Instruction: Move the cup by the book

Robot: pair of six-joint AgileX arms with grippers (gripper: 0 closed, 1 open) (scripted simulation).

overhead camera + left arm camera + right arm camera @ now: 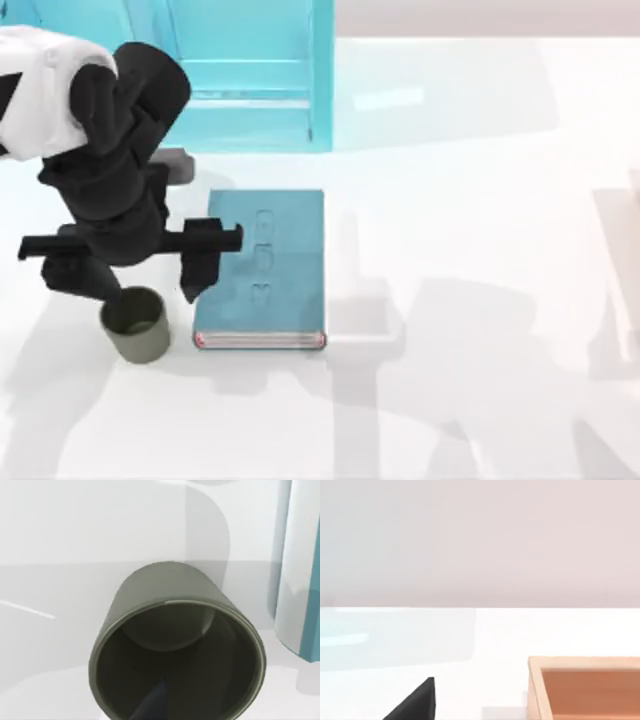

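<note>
Cup (pixel 135 325) stands upright just left of the book (pixel 265 268), under the left gripper (pixel 135 285), its fingers spread wide

Rendered bare white table (pixel 480 200)

Bright, even light floods the white table (pixel 470 200), nearly washing it out. Soft grey arm shadows spread right of the flat teal hardcover book (pixel 265 265), and a faint one falls behind the small olive-grey cylindrical cup (pixel 175 645), whose dark inside shows a pale sheen along its rim.
</note>
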